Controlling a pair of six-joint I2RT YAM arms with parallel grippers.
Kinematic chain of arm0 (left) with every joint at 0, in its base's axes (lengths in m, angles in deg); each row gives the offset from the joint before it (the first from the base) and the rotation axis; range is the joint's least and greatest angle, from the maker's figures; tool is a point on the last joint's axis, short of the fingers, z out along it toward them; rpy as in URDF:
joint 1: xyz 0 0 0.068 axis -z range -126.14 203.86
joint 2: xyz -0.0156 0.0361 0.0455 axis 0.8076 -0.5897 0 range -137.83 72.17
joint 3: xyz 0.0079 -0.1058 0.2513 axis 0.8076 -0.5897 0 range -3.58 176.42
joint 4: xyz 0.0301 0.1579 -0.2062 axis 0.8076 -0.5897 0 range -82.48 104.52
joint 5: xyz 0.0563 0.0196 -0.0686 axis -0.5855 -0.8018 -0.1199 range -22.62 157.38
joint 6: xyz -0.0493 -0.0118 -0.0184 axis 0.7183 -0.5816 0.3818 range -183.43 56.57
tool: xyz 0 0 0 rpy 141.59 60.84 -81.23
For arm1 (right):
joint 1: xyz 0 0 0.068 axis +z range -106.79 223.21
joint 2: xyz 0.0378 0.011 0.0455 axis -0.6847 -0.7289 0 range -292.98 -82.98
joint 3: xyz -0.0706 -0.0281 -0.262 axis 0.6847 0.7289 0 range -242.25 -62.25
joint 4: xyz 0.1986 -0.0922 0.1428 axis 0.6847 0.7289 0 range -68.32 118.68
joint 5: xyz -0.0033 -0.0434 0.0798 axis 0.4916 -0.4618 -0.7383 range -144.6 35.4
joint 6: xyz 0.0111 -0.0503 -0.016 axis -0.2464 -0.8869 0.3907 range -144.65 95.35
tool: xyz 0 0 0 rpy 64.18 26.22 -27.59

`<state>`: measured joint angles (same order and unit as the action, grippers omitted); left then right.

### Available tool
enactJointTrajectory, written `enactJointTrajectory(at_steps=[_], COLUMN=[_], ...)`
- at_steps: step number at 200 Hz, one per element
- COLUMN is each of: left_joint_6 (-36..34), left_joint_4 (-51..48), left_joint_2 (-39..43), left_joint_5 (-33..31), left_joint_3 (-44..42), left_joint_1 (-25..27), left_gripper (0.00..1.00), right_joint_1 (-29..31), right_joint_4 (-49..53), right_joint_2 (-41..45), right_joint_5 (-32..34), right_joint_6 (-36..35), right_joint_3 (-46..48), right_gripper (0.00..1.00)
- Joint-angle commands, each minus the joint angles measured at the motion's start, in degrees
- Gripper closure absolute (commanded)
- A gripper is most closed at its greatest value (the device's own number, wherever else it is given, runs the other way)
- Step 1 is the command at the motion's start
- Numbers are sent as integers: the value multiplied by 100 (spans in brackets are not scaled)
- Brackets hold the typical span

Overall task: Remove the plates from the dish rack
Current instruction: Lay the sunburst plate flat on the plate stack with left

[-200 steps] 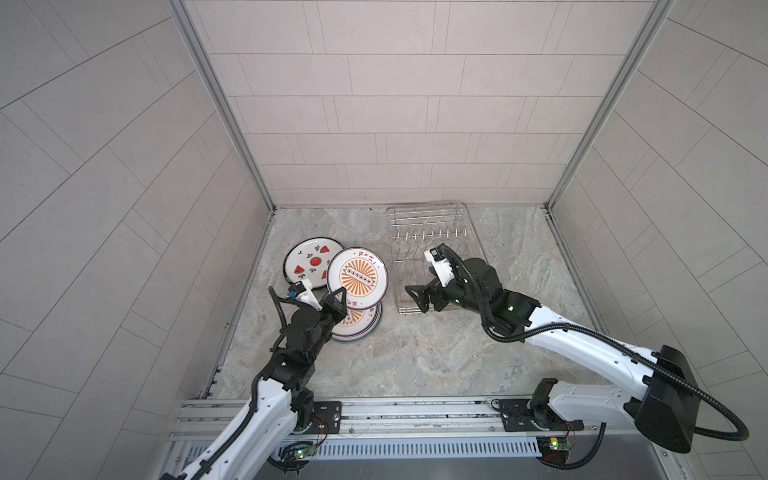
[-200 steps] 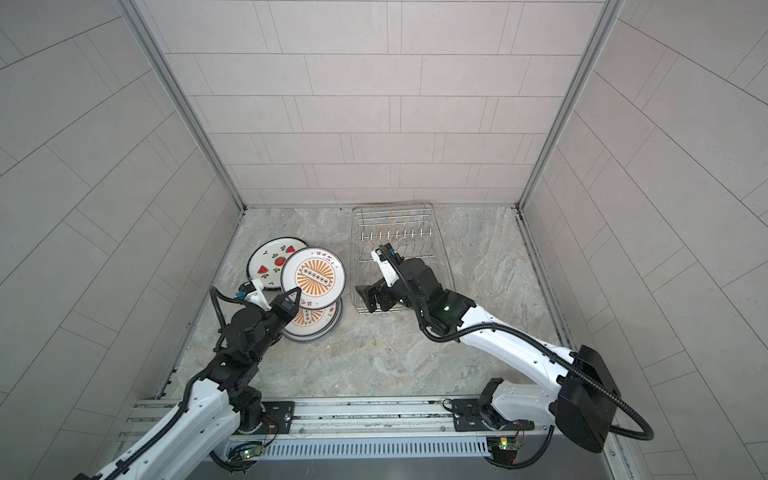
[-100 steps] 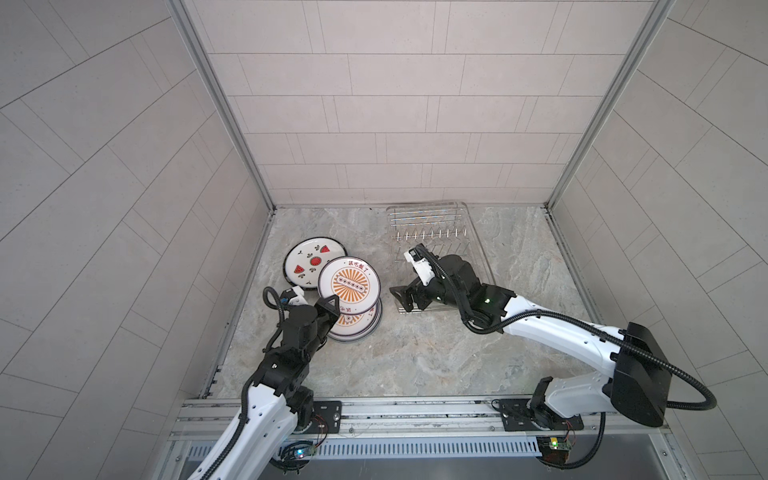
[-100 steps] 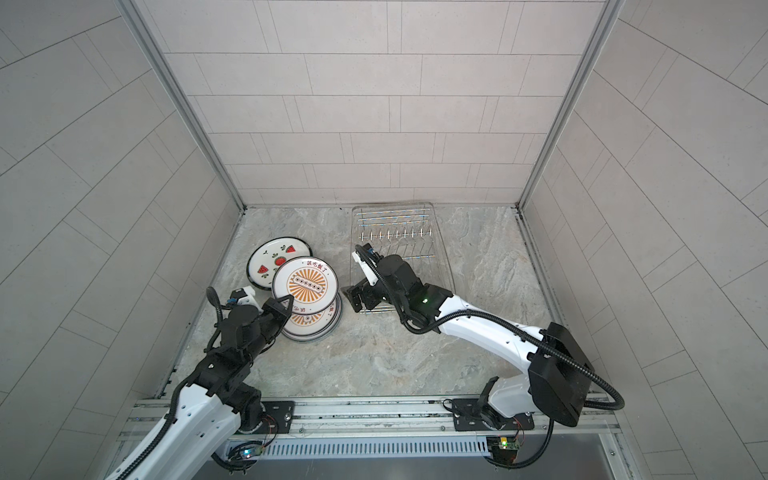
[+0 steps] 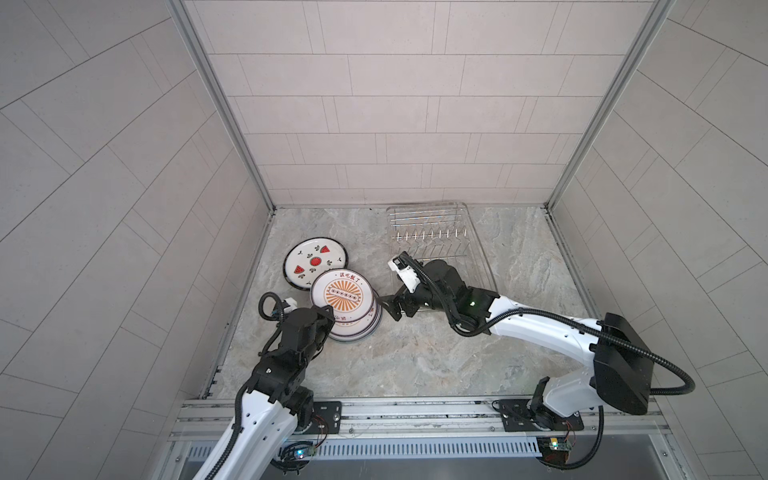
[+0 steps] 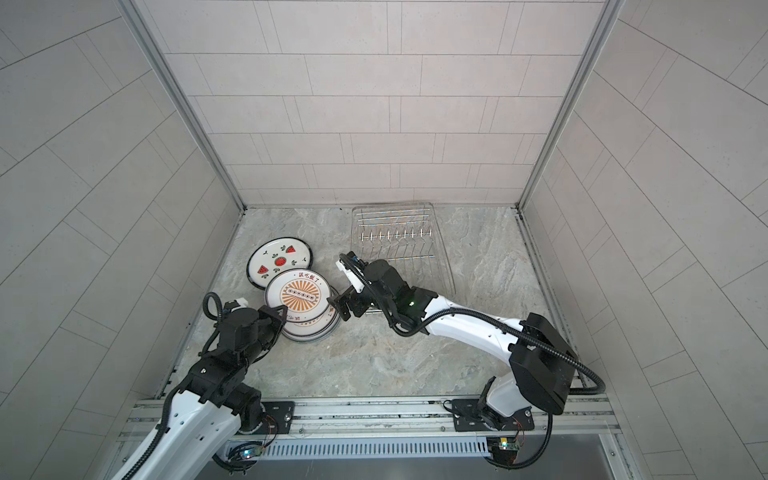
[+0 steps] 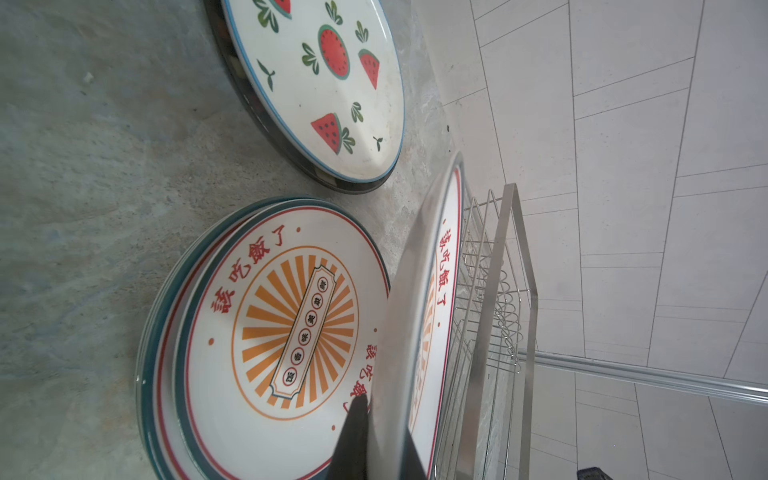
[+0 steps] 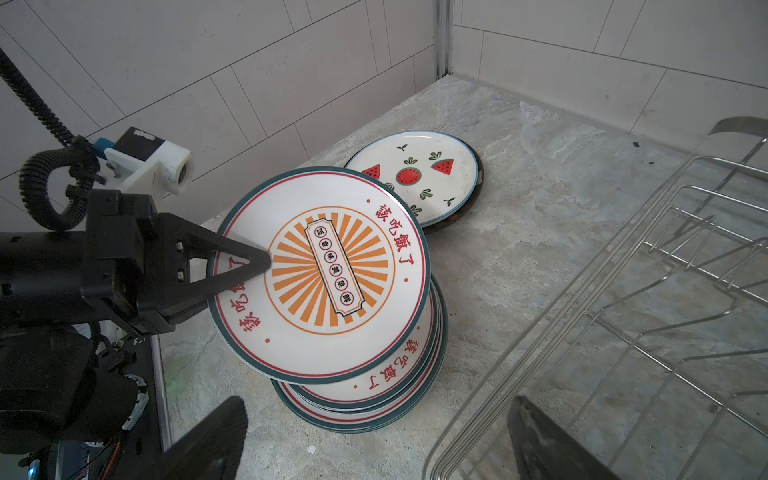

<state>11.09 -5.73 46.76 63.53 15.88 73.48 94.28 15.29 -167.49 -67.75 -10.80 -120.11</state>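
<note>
Grey marbled stone worktop [image 5: 415, 353], bare at the front and right. Pale tiled walls [image 5: 374, 104] on three sides, metal corner posts [image 5: 224, 108]. Aluminium rail [image 5: 415, 409] along the front edge, slotted vent strip [image 5: 415, 448] below it.

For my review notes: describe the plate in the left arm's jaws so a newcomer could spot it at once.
Left of the dish rack, a stack of sunburst plates lies on the stone floor. The held plate is the sunburst one raised and tilted over that stack, its rim pinched by the left gripper; the others lie flat.
</note>
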Motion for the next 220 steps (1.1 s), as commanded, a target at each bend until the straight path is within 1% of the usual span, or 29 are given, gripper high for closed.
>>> enactJointTrajectory(at_steps=[1,26,60,96,127,173,179,220], left_joint_6=[298,559,762,768,774,800,809,958], left_joint_4=[-35,46,35,-25,21,135,190,223], left_joint_2=[-22,-74,-58,-190,-319,-482,-506,-573], left_joint_5=[-49,86,61,117,203,292,319,242], left_joint_3=[97,-60,-211,-197,-228,-233,-391,-538], left_joint_1=[-20,-25,-26,-28,-25,-24,-26,-21], left_gripper=[100,100,100,97,96,94,94,92], right_joint_1=[61,61,61,70,67,62,67,70], right_joint_4=[-163,-340,-304,-314,-460,-490,-475,-417], right_joint_2=[-74,21,58,27,140,137,121,84], right_joint_5=[-12,245,186,223,510,376,354,336], right_joint_6=[-93,-46,-31,-9,22,31,30,30], right_joint_3=[-162,14,23,38,179,194,186,159], right_gripper=[2,2,2,2,3,3,2,3])
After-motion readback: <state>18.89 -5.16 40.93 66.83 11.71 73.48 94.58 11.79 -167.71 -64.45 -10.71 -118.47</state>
